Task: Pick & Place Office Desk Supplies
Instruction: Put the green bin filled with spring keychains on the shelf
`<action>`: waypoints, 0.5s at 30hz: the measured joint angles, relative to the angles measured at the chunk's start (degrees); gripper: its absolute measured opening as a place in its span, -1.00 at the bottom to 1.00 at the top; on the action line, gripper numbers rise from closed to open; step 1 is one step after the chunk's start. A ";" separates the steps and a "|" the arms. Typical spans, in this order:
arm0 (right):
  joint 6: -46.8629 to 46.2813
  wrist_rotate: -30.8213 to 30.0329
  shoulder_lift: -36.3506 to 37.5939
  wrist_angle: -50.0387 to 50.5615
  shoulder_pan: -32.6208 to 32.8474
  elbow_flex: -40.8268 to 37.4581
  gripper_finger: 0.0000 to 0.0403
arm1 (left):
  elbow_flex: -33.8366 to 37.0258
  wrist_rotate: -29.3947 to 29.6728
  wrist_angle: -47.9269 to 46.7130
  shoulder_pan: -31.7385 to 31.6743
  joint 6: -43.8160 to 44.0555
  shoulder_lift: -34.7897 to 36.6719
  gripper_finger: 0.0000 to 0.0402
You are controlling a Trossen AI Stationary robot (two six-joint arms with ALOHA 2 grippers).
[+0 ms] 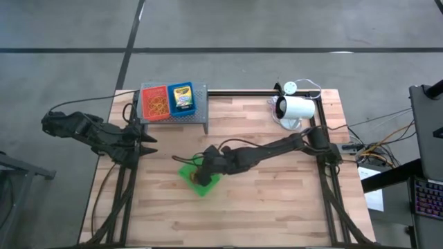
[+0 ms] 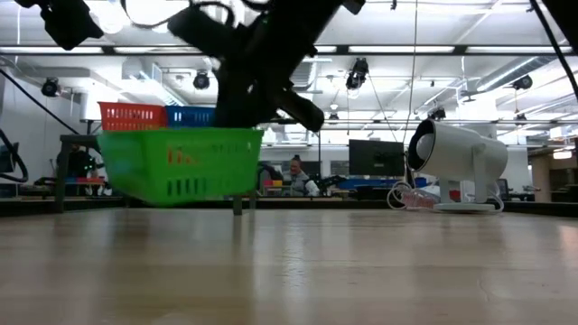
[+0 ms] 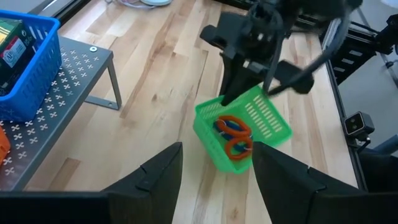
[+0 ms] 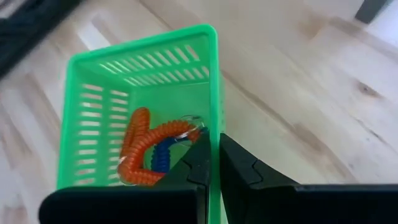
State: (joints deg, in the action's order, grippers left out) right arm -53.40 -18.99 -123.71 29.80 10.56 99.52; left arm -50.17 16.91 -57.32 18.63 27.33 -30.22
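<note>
The right gripper is pinched shut on the rim of a small green basket, one finger inside the wall and one outside, and holds it near the middle of the wooden table. In the low view the basket appears tilted and slightly clear of the tabletop, though the level angle makes that hard to confirm. Inside it lie orange and blue coiled loops, bunched against the wall nearest the fingers. At the far left of the table stands the grey perforated rack, and on top of it sit a red basket holding thin orange rubber bands and, touching it, a blue basket holding a yellow-green crayon box. Judging by that layout, two baskets are already placed and the green one is the piece left to go; the rack's top has bare space beside the blue basket, which seems the likely spot for it. The left gripper waits with its fingers partly open and nothing between them, at the table's left edge just in front of the rack, well apart from the green basket. A white cylindrical device sits at the far right corner, clear of the work.
</note>
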 joint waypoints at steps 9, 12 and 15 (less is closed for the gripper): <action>-5.86 -0.35 5.62 -11.43 -0.06 -12.86 -0.94 | 0.00 0.01 0.02 -0.02 0.02 0.00 0.00; -8.93 -1.31 8.37 -17.49 -0.06 -19.29 -0.94 | 0.00 0.00 0.02 -0.02 0.02 -0.02 0.00; -11.97 -4.39 11.44 -22.93 -0.06 -25.64 -0.94 | 0.00 0.00 0.00 -0.01 0.01 -0.01 0.00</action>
State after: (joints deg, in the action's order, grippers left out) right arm -65.37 -23.37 -112.27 6.87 10.50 73.89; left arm -50.17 16.91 -57.32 18.62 27.34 -30.23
